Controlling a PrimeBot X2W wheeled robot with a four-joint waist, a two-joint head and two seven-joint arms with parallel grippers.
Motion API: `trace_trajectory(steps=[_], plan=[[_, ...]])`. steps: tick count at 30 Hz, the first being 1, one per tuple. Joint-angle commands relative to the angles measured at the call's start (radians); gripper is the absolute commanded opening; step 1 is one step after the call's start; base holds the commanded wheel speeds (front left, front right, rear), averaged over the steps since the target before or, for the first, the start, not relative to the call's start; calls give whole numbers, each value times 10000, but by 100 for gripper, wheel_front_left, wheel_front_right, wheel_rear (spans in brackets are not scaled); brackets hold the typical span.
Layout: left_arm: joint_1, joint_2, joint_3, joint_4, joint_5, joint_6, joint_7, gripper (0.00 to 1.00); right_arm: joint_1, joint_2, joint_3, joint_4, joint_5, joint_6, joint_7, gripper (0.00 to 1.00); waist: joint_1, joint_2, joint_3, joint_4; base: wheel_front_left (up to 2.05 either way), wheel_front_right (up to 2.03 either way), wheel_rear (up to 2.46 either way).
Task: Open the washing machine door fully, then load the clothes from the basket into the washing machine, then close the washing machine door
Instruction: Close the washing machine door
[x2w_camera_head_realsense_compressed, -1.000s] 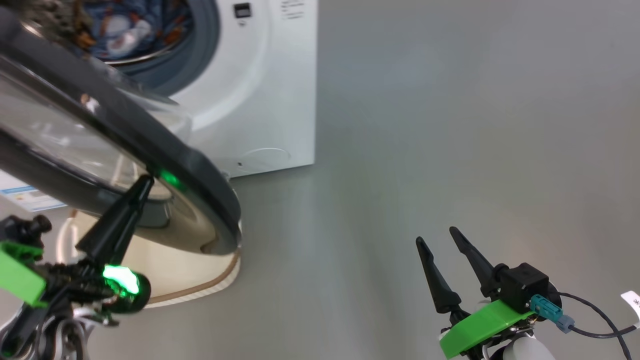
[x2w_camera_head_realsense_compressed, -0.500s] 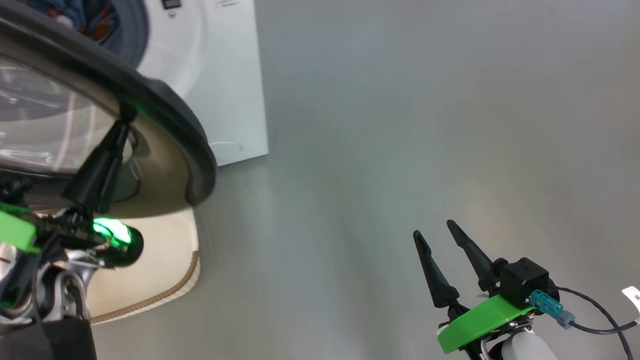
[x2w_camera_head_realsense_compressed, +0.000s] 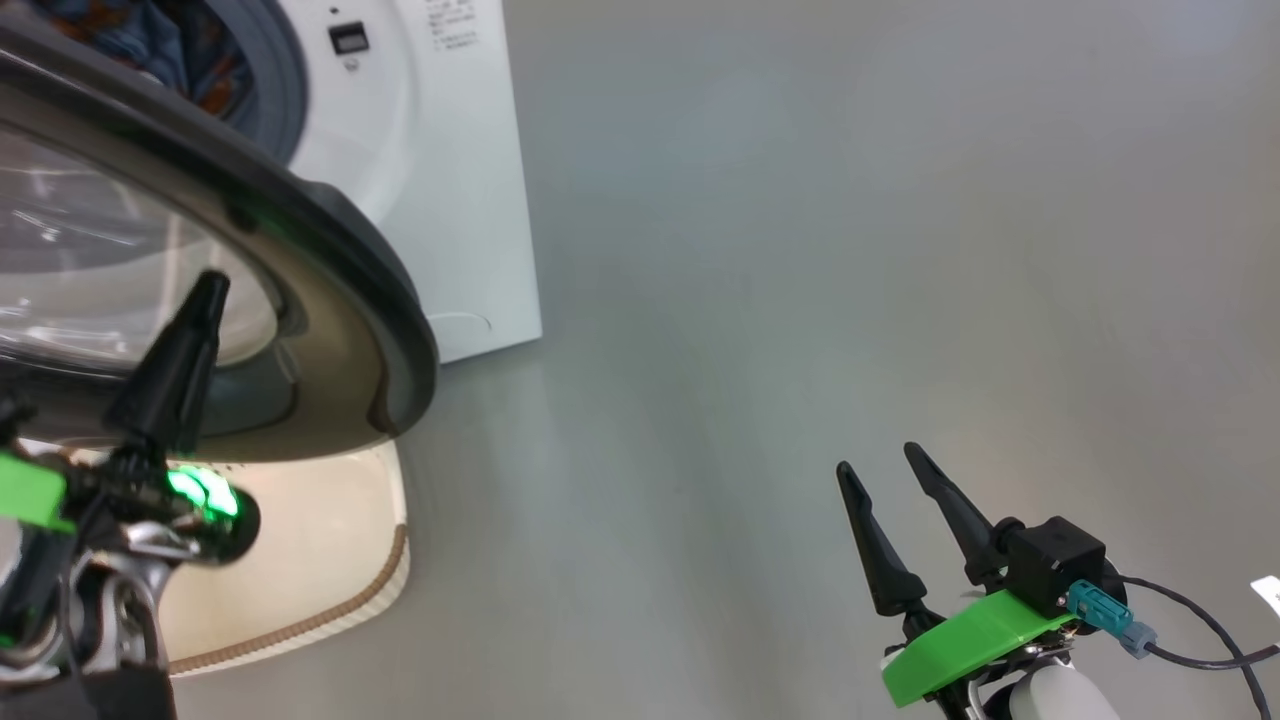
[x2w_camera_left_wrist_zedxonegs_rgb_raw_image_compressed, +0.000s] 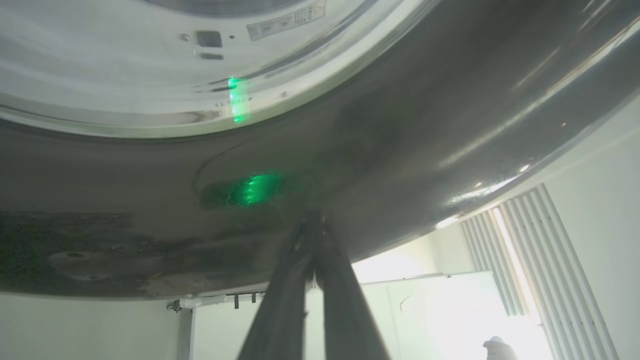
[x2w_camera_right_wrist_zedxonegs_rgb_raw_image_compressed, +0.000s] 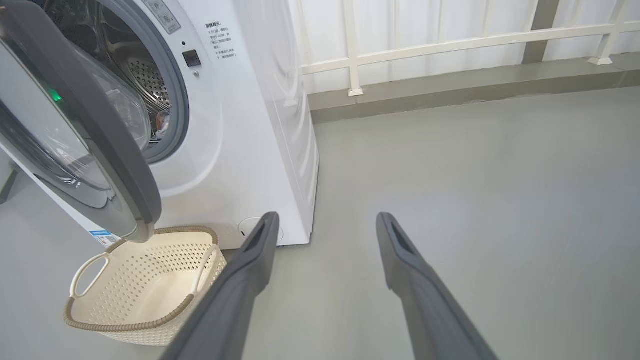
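Beneath the door (x2w_camera_right_wrist_zedxonegs_rgb_raw_image_compressed: 131, 170), the basket (x2w_camera_right_wrist_zedxonegs_rgb_raw_image_compressed: 131, 327).

Grey floor (x2w_camera_right_wrist_zedxonegs_rgb_raw_image_compressed: 475, 165) lay smooth. White railing (x2w_camera_right_wrist_zedxonegs_rgb_raw_image_compressed: 450, 47) ran along far side above grey kerb (x2w_camera_right_wrist_zedxonegs_rgb_raw_image_compressed: 450, 90). Daylight glared through vertical slats (x2w_camera_left_wrist_zedxonegs_rgb_raw_image_compressed: 525, 250).

Item, left gripper (x2w_camera_head_realsense_compressed: 208, 290): fingers pressed together, tip formerly set against the black rim of the washing machine door (x2w_camera_head_realsense_compressed: 340, 250) beside the green glint (x2w_camera_head_realsense_compressed: 255, 225), now drawn back down off that rim and standing before the door's clear centre, the glint left above it. Item, head camera: swung since a second ago, so the washing machine (x2w_camera_head_realsense_compressed: 450, 200) and basket (x2w_camera_head_realsense_compressed: 330, 570) lie further left in its view, with less of the drum opening (x2w_camera_head_realsense_compressed: 150, 50) showing.
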Motion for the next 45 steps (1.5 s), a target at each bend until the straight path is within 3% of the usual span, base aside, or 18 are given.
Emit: trace_trajectory(steps=[1, 19, 21, 22, 23, 36, 40, 45], plan=[[214, 224, 294, -328, 118, -69, -55, 0, 8, 44, 196, -170, 61, 62, -49, 100, 0, 0, -248, 193, 0, 0, 0], [2572, 204, 17, -812, -264, -70, -1823, 3, 514, 44, 26, 73, 71, 62, -49, 100, 0, 0, -1665, 1215, 0, 0, 0], [2846, 203, -36, -871, -324, -70, -2009, 45, 570, 44, 6, 76, 92, 62, -49, 100, 0, 0, -1724, 1317, 0, 0, 0], [2961, 203, -38, -927, -377, -70, -2127, 55, 596, 44, -12, 76, 95, 62, -49, 100, 0, 0, -1748, 1367, 0, 0, 0], [3072, 203, -17, -986, -395, -70, -2285, 100, 615, 44, -24, 78, 103, 62, -49, 100, 0, 0, -1769, 1407, 0, 0, 0], [4245, 208, -136, -2704, 1875, -71, -4447, 100, 687, 44, -46, 45, 94, 62, -49, 100, 0, 0, -1929, 1715, 0, 0, 0], [4569, 687, -897, -3241, 3833, -71, -5730, 100, 689, 44, -41, 23, 96, 62, -49, 100, 0, 0, -1943, 1766, 0, 0, 0], [4954, 1703, -2379, -2961, 5746, -71, -8129, 100, 718, 44, 5, 9, 102, 62, -49, 100, 0, 0, -1987, 1784, 0, 0, 0]])
